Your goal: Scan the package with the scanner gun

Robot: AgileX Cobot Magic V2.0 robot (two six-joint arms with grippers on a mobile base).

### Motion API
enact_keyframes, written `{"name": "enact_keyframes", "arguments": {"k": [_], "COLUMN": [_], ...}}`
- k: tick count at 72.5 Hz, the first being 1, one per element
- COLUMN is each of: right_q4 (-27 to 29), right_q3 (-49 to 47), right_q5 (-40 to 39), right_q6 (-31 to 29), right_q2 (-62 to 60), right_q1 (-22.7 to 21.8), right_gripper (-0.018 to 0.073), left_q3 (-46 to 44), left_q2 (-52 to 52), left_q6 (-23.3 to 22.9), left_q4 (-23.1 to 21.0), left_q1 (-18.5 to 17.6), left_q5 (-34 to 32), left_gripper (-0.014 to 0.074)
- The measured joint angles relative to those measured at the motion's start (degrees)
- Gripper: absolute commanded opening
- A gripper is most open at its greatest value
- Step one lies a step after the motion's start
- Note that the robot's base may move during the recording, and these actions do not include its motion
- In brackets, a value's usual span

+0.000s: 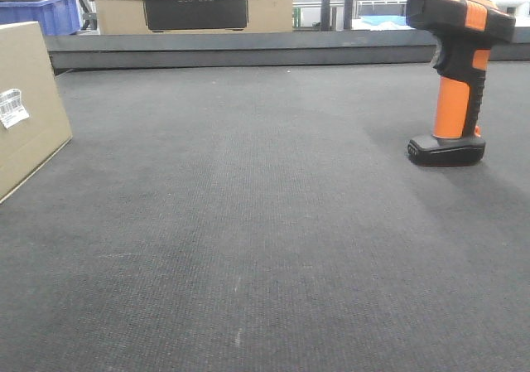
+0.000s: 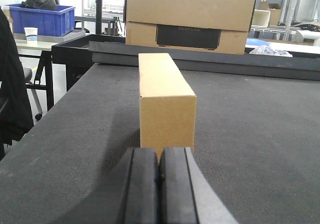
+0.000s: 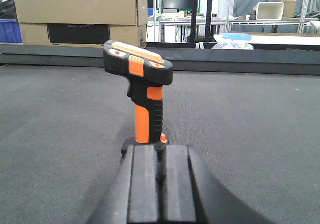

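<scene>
The package [image 1: 25,107], a plain brown box with a white barcode label [image 1: 12,107], stands at the left edge of the front view. In the left wrist view the package [image 2: 166,104] stands end-on just ahead of my left gripper [image 2: 159,156], which is shut and empty. The scanner gun [image 1: 455,70] stands upright on its black base at the right, head pointing left. Seen from the right wrist, the scanner gun [image 3: 142,97] rises straight ahead of my right gripper [image 3: 160,151], whose pads are together and hold nothing.
A dark raised rail [image 1: 248,53] bounds the far edge of the grey mat [image 1: 248,223]. Behind it sit large cardboard boxes with a dark panel [image 1: 195,3] and a blue bin [image 1: 45,12]. A chair [image 2: 10,84] stands off the table's left side.
</scene>
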State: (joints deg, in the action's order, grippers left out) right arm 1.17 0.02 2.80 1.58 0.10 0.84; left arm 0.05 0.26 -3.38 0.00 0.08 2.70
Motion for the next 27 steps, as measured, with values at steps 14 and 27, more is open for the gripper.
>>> {"name": "enact_keyframes", "arguments": {"k": [14,27], "right_q4": [0.0,0.0], "right_q3": [0.0,0.0], "right_q5": [0.0,0.0], "right_q6": [0.0,0.0], "right_q2": [0.0,0.0], "right_q1": [0.0,0.0], "right_gripper": [-0.0168,-0.0168], "left_q3": [0.0,0.0], "left_q2": [0.0,0.0], "left_q6": [0.0,0.0], "left_q4": [0.0,0.0], "left_q1": [0.0,0.0], "left_q5": [0.0,0.0], "left_gripper": [-0.0111,-0.0111]}}
